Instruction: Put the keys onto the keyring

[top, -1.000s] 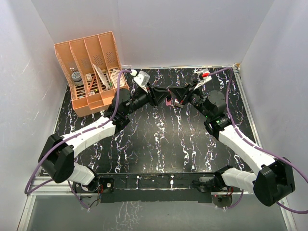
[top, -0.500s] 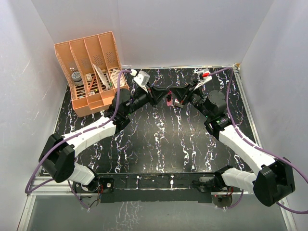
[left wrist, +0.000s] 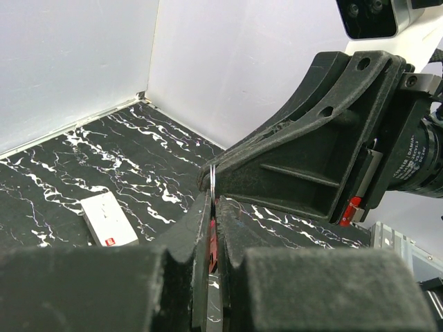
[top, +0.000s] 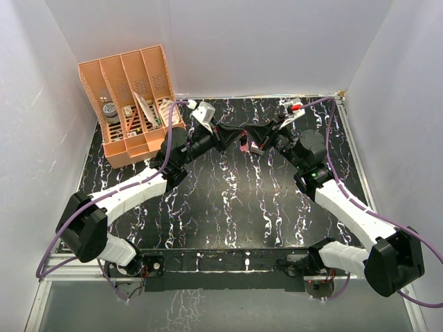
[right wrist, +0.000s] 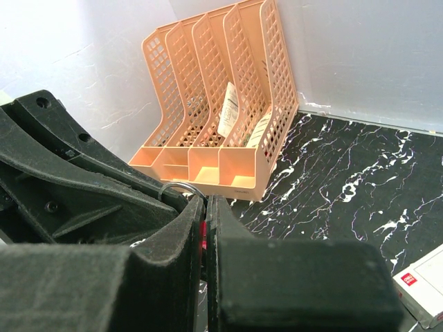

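we saw both arms reach in from the near edge and meet tip to tip above the far middle of the black, white-veined surface (top: 228,200). between the two tips sat the keyring (top: 243,144), a short magenta-pink strap held up off the surface.

in the left wrist view the left gripper (left wrist: 211,205) had its jaws closed. only a thin red-pink sliver of the strap showed in the slit between them. the small metal ring (left wrist: 213,181) stood upright right at their tip and touched the black finger of the other arm.

in the right wrist view the right gripper (right wrist: 205,205) likewise had its jaws pressed together on a red-pink sliver. the ring arched just left of their tip, against the left arm's black finger. each pair of jaws looked to us to be pinching the keyring, one from either side. the keys we could not make out in any view.

a small white rectangular box (left wrist: 107,220) with a red mark lay flat on the surface. in the left wrist view it was to the left of the jaws and apart from them. an orange mesh file organiser (top: 131,104) with four compartments stood in the far left corner against the white walls (top: 242,48). it held some papers and small items and was well apart from the jaws.
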`<move>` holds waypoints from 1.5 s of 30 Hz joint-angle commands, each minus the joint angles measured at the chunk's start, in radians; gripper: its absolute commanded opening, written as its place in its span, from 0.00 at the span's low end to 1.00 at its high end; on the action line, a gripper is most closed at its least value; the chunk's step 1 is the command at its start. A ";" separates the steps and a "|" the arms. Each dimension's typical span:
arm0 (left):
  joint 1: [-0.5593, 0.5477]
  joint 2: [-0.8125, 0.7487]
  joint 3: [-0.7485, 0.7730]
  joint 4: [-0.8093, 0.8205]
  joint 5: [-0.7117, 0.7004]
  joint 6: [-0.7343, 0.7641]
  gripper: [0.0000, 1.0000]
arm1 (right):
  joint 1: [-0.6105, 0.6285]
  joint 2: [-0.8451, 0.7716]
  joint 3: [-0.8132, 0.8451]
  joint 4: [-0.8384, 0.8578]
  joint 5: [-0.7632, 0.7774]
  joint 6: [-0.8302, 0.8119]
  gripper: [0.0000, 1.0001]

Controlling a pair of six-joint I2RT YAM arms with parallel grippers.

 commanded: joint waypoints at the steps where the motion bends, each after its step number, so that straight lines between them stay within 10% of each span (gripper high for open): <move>1: -0.007 -0.008 0.040 0.071 0.025 -0.013 0.00 | -0.001 -0.024 0.049 0.058 -0.012 0.002 0.00; 16: -0.007 -0.056 0.038 -0.021 -0.011 0.003 0.00 | 0.000 -0.136 0.068 -0.062 0.132 -0.118 0.33; 45: -0.007 0.007 0.251 -0.380 -0.162 -0.060 0.00 | 0.001 -0.048 0.153 -0.188 -0.033 -0.103 0.26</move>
